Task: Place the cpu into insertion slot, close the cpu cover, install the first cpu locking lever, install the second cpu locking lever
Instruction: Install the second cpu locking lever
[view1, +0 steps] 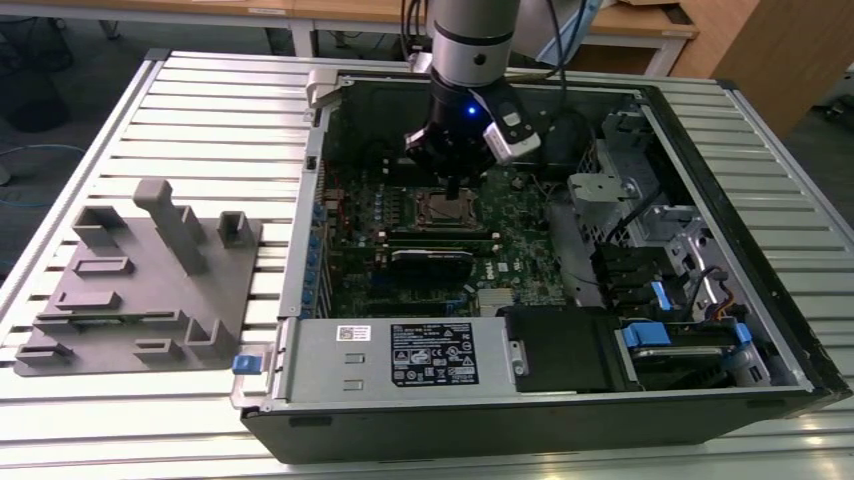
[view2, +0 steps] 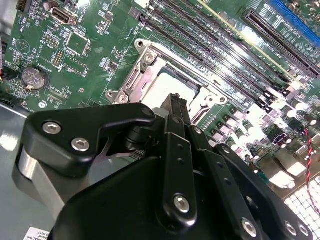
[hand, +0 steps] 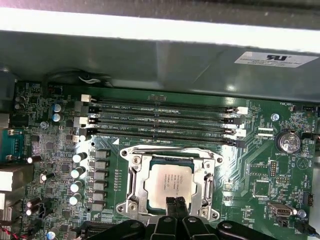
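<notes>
The cpu (hand: 171, 183) lies flat in the insertion slot (hand: 131, 165), near the middle of the green motherboard (hand: 260, 165) and between its two banks of memory slots (hand: 160, 120). The cpu cover (hand: 205, 186) appears to be folded down around it, its silver frame ringing the chip, so seating and closing look done. Whether either locking lever is latched cannot be told, so that part of the task seems to remain.

The gripper (hand: 175, 202) hangs right over the socket's edge, its two black fingertips (view2: 176, 102) pressed together and grasping nothing.

Counted: one cpu, one socket, one cover, about eight long memory slots. The motherboard sits inside one open computer case (view1: 747, 130) on a slatted table (view1: 200, 110), with one grey fixture block (view1: 140, 290) beside the case.
</notes>
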